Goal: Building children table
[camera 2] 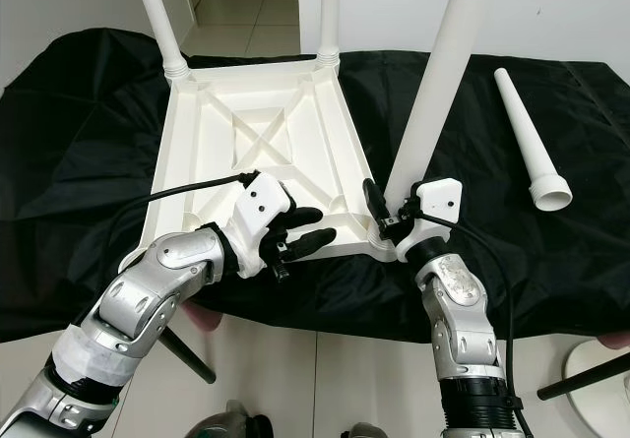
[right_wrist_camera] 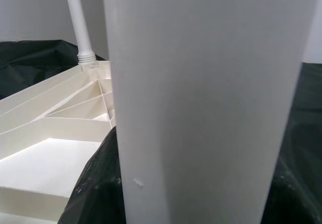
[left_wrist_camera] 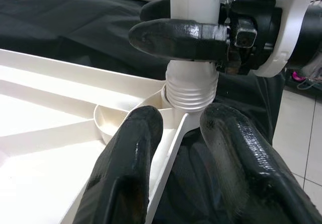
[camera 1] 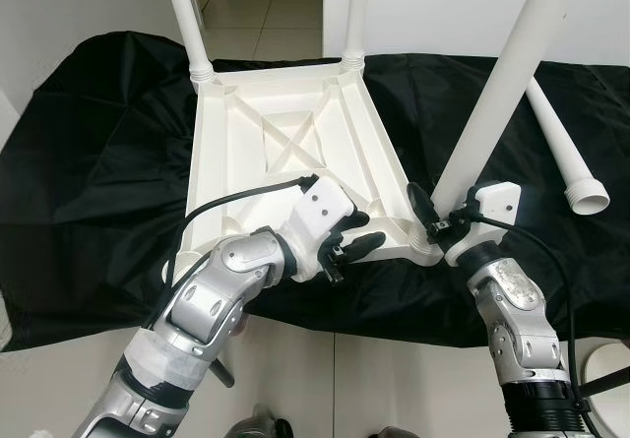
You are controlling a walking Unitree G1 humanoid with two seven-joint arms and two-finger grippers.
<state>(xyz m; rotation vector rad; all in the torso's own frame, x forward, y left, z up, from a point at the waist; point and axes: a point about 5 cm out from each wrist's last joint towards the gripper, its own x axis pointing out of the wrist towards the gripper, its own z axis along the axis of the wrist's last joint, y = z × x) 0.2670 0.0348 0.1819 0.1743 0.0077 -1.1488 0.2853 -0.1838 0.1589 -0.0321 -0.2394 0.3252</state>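
Observation:
A white plastic table top (camera 1: 285, 153) lies upside down on a black cloth (camera 1: 89, 162). Two white legs (camera 1: 185, 15) (camera 1: 356, 10) stand in its far corners. A third leg (camera 1: 502, 74) stands tilted in the near right corner, its threaded end (left_wrist_camera: 191, 90) at the socket. My right gripper (camera 1: 440, 219) is shut on this leg just above the socket. My left gripper (camera 1: 352, 249) is open at the near edge, its fingers (left_wrist_camera: 126, 173) straddling the table's rim close to that same corner. A fourth leg (camera 1: 566, 153) lies loose on the cloth at the right.
The cloth hangs over the near edge of its support, with tiled floor below. A white round base (camera 1: 605, 369) and a black rod stand at the lower right. A doorway opens behind the far legs.

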